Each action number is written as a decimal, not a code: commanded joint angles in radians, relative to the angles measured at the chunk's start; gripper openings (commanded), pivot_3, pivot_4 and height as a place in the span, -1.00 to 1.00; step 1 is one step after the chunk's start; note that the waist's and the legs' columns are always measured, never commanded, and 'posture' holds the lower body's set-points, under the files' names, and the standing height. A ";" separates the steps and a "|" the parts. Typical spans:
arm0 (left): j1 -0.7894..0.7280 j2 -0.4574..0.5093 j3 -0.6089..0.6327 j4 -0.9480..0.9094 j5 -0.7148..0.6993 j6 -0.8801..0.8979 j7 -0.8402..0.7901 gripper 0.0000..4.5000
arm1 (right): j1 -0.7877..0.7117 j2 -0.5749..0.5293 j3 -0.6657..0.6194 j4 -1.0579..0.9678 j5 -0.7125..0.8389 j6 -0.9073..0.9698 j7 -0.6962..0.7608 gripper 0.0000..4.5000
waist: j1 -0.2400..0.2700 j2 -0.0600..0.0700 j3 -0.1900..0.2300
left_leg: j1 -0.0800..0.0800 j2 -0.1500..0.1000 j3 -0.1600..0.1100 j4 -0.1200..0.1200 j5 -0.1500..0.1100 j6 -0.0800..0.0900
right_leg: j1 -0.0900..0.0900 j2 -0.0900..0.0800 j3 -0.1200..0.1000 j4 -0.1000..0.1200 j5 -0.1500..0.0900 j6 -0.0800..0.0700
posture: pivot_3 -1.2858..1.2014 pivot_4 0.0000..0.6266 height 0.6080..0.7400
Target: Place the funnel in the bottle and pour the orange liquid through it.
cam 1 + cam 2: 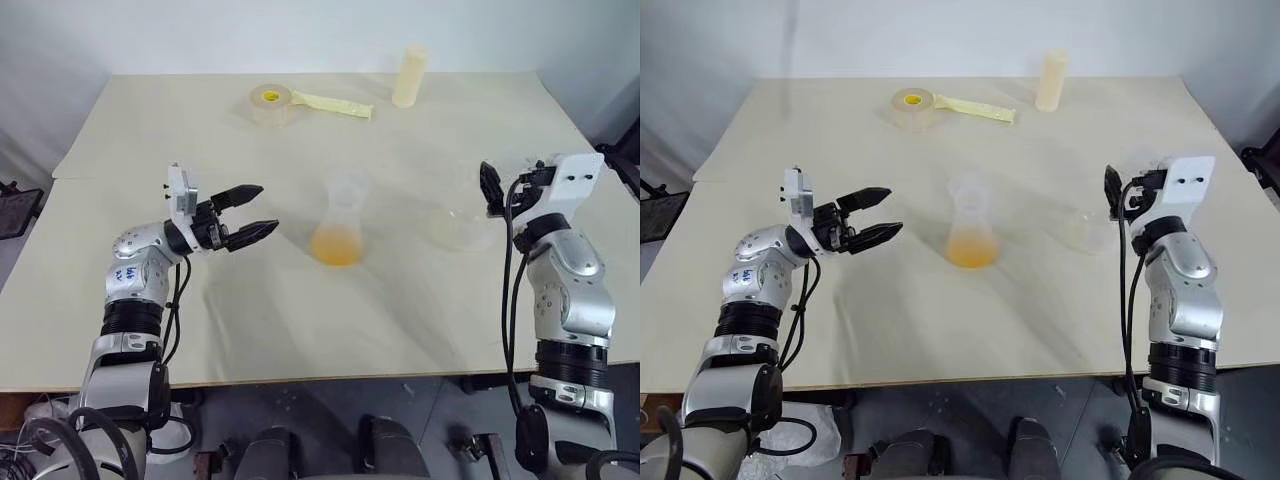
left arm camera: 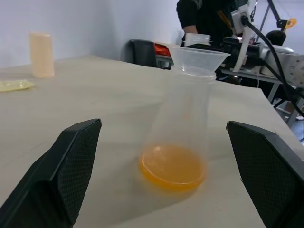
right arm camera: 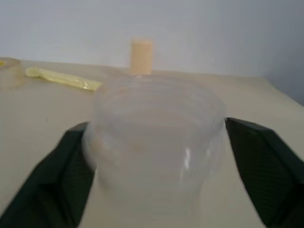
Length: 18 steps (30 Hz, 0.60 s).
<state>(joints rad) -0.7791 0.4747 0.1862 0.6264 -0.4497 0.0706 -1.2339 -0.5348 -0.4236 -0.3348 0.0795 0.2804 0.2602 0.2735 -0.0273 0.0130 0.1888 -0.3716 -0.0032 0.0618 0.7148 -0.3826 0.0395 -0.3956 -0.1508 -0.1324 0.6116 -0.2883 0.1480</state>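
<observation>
I see the bottle [image 1: 338, 230] standing upright near the middle of the table [image 1: 300, 330], with the funnel [image 2: 198, 59] seated in its neck and the orange liquid [image 2: 172, 166] pooled in its wide base. At about nine o'clock from the bottle, my left gripper [image 1: 256, 211] hovers apart from it, fingers spread wide and pointing at it, touching nothing. At about three o'clock from the bottle a clear cup [image 3: 154, 142] stands upright on the table, looking empty. My right gripper [image 3: 154, 166] sits right behind it with its fingers [image 3: 266, 166] splayed to either side of the cup; I cannot tell whether they touch its wall. At roughly eleven o'clock, well apart at the far side, lies a tape roll [image 1: 271, 103] with a yellow packet [image 1: 333, 104] just beside it, and near one o'clock stands a cream cylinder [image 1: 410, 75].
</observation>
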 commanded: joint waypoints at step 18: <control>0.038 0.048 -0.016 -0.085 0.048 0.016 0.026 1.00 | -0.137 -0.143 0.014 -0.201 0.209 0.051 0.236 0.99 | 0.000 0.000 0.000 | 0.000 0.000 0.000 0.000 0.000 0.000 | 0.000 0.000 0.000 0.000 0.000 0.000 | 0.03 -0.52 1.00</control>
<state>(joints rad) -0.7549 0.4972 0.1665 0.5904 -0.3902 0.0884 -1.1949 -0.6859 -0.5308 -0.3264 -0.0280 0.4233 0.2806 0.4334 -0.0270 0.0131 0.1888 -0.3718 -0.0032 0.0618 0.7146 -0.3826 0.0395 -0.3957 -0.1508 -0.1328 0.6111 -0.2883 0.1480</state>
